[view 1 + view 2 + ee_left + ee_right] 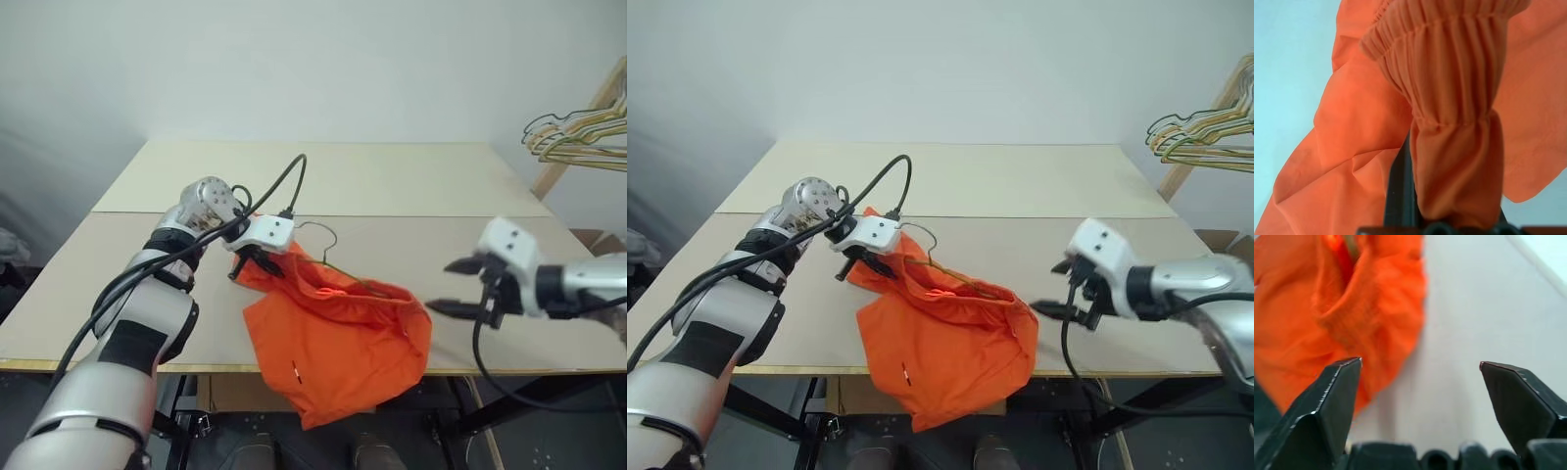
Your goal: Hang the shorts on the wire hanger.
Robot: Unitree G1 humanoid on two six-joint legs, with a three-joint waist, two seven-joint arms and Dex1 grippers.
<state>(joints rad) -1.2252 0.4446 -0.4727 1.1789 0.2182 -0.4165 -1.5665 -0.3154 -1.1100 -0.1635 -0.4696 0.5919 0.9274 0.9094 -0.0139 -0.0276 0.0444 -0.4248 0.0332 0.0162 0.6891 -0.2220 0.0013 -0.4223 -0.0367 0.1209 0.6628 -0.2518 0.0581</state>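
**Caller:** Orange cloth first, right at the near edge: the shorts [338,343] sag over the front lip of the table [411,176], one leg dangling below it.

**Analyst:** And the left gripper [257,260] is pressed together on the gathered waistband, pinching it and holding that corner up off the wood. Its wrist view shows the elastic bunched between the fingers.

**Caller:** Right gripper [458,286]?

**Analyst:** Spread wide, empty, hovering just beside the far end of the waistband.

**Caller:** Where's the wire hanger [328,250]?

**Analyst:** Hook pokes up behind the waistband; the rest disappears into the fabric.

**Caller:** How will that cloth behave?

**Analyst:** Light, limp, likely slippery, I'd say. It'll droop wherever it isn't held. Best purchase looks like the thick elastic band, not the thin legs.
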